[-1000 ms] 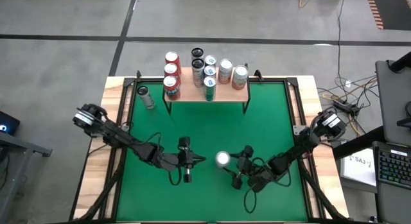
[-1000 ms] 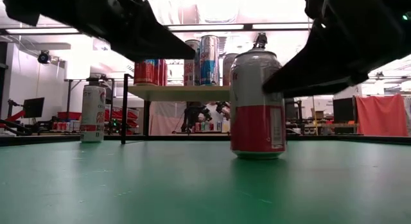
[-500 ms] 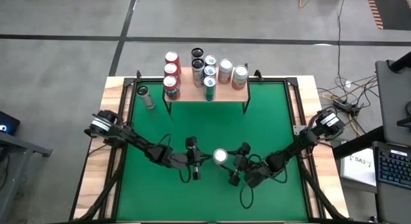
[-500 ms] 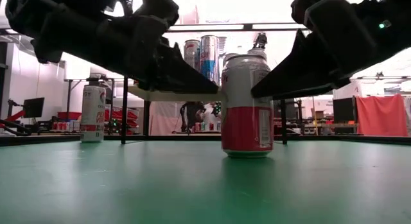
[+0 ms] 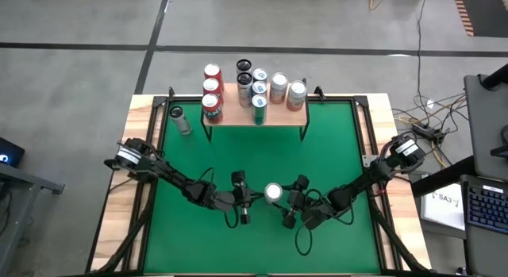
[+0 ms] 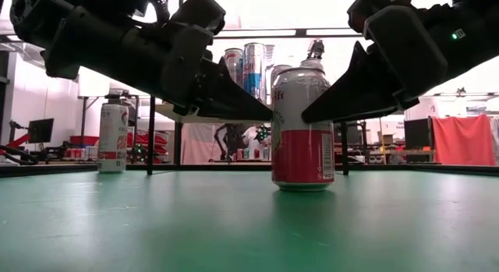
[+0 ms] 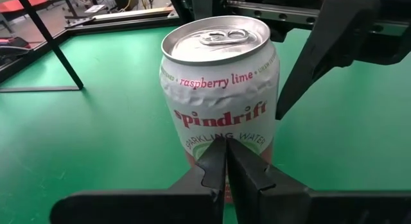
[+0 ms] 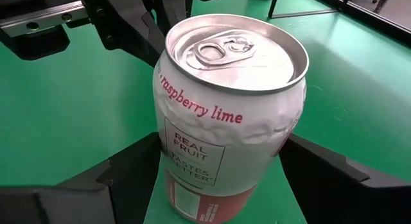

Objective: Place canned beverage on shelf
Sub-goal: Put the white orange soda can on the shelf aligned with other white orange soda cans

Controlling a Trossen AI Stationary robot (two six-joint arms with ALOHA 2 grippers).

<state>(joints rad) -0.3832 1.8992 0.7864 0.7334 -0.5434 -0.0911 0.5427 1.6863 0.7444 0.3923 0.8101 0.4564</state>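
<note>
White-and-red can [image 6: 302,128] upright mid-table, wood-topped shelf [image 5: 255,114] well apart

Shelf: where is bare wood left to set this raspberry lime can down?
The shelf has a bare patch between the red cans along its left edge and the blue cans at its middle. There is also a strip along the front right, in front of the pale cans. The back edge is crowded.

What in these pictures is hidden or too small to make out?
- Labels of the cans on the shelf: too small in the high view, and the left gripper covers some in the low view.
- Lower label of the raspberry lime can: covered by that gripper's shut fingers in the left wrist view.
- Right gripper: fingertips past the picture's bottom edge.
</note>
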